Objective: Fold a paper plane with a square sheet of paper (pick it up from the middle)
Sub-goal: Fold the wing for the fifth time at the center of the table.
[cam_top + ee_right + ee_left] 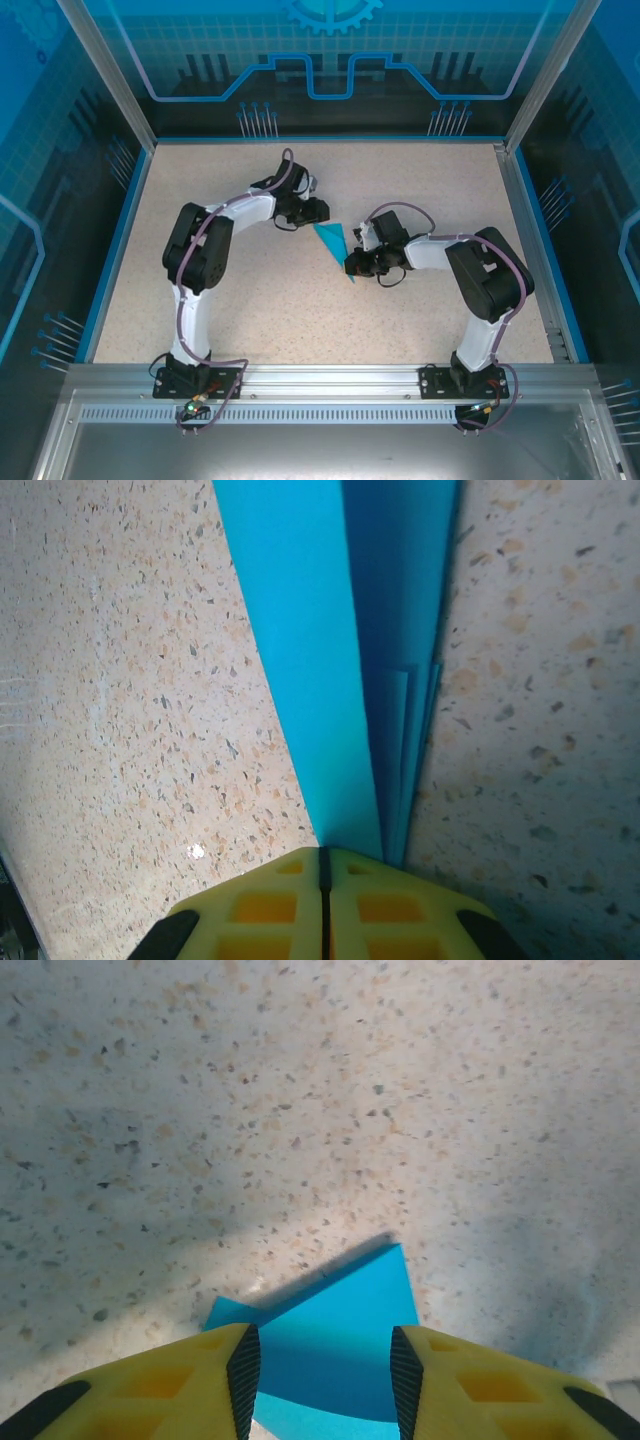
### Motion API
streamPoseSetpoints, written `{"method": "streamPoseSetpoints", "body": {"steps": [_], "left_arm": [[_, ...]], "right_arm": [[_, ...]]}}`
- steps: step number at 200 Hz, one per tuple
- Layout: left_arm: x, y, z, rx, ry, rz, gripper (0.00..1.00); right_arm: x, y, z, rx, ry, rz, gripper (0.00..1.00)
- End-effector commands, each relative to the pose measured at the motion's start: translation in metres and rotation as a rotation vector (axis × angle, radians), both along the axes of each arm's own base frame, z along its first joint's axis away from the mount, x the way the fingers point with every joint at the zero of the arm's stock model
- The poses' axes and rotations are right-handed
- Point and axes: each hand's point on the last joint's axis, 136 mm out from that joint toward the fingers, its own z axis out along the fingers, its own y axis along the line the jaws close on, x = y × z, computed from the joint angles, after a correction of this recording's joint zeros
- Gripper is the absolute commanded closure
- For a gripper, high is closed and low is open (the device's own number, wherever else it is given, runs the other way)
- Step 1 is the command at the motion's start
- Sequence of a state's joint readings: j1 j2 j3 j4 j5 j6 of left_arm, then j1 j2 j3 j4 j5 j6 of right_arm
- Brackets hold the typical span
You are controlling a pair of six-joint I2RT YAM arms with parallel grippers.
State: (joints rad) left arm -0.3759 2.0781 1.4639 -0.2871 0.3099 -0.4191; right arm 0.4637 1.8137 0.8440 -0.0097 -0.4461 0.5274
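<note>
The cyan-blue sheet of paper is folded into a narrow pointed paper plane (pixel 331 243) and lies on the speckled table between the two grippers. Its wide end (pixel 340 1340) sits under and between the yellow fingers of my left gripper (pixel 320 1360), which stand open on either side without touching it. One flap there is raised and casts a shadow. The narrow end (pixel 320 630) runs under the tips of my right gripper (pixel 322 855), whose jaws are shut together with no paper in the seam. From above, the left gripper (pixel 312 213) is at the plane's upper end and the right gripper (pixel 353 266) at its lower tip.
The speckled table (pixel 250 300) is fenced by blue rails and an aluminium frame (pixel 320 385) at the near edge, where both arm bases are bolted. Blue panels (pixel 330 60) wall the back and sides.
</note>
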Motion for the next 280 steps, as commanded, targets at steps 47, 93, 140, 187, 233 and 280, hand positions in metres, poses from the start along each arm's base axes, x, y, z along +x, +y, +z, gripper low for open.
{"method": "streamPoseSetpoints", "body": {"steps": [47, 93, 140, 187, 233, 280], "left_arm": [[-0.066, -0.043, 0.034, -0.200, -0.049, -0.094, 0.58], [-0.087, -0.066, 0.005, -0.228, 0.027, -0.152, 0.65], [-0.084, -0.064, -0.019, -0.179, 0.077, -0.135, 0.72], [-0.082, -0.055, -0.042, -0.106, 0.108, -0.109, 0.74], [-0.065, -0.037, -0.051, -0.012, 0.093, -0.087, 0.74], [-0.037, -0.009, -0.062, 0.019, 0.106, -0.037, 0.73]], "right_arm": [[-0.059, -0.046, -0.059, -0.214, 0.281, -0.044, 0.93], [-0.059, -0.047, -0.061, -0.212, 0.290, -0.045, 0.93], [-0.060, -0.049, -0.061, -0.221, 0.296, -0.050, 0.95], [-0.064, -0.053, -0.064, -0.241, 0.308, -0.055, 0.97], [-0.071, -0.063, -0.069, -0.298, 0.331, -0.059, 0.97], [-0.076, -0.070, -0.073, -0.324, 0.347, -0.065, 0.97]]}}
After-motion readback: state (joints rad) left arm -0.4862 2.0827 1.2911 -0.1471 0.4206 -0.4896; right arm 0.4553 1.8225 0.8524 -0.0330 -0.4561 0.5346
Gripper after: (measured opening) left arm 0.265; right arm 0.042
